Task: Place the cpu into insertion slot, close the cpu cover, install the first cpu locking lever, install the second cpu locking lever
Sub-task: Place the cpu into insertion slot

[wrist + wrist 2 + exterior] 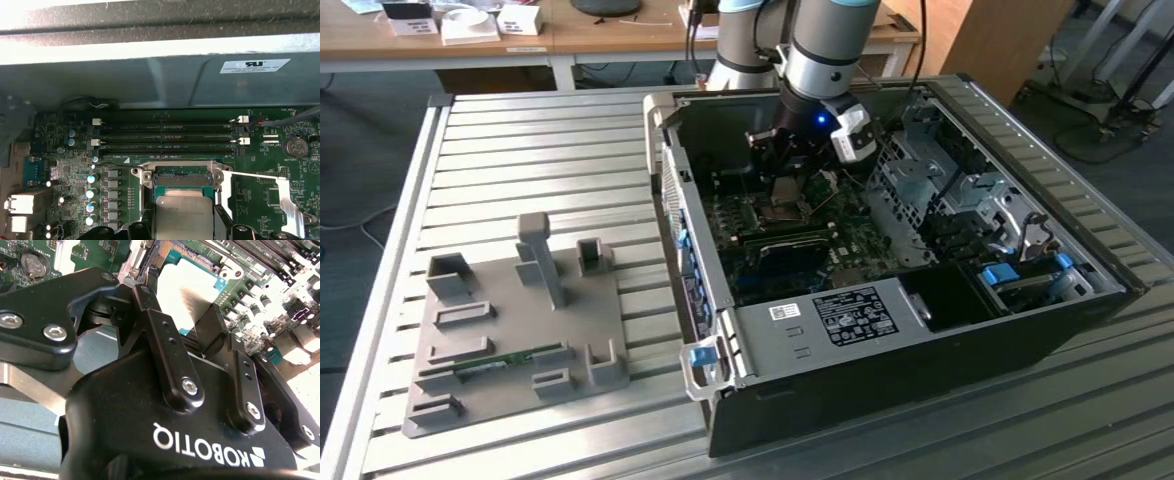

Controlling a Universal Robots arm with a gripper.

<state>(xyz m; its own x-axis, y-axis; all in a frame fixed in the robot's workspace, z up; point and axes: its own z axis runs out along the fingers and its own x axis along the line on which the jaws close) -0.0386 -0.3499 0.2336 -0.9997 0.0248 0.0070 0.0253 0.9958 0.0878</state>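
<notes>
The cpu (182,210), a flat square chip with a silvery top, sits between my gripper's (184,222) black fingers (220,220) and hangs just over the insertion slot (182,177), whose dark contacts and metal rim show past its far edge. In the second wrist view the fingers (155,325) of the gripper (180,305) flank the cpu (187,285) on two sides. The silvery cpu cover (272,192) lies swung open beside the socket. In the exterior view my gripper (785,170) reaches down inside the open computer case, right above the insertion slot (781,207).
Long black memory slots (165,132) run just beyond the socket, with the case wall (150,85) behind them. A row of capacitors (92,192) flanks the socket. A metal drive cage (947,190) fills the case's right side. A grey fixture plate (507,320) lies on the slatted table.
</notes>
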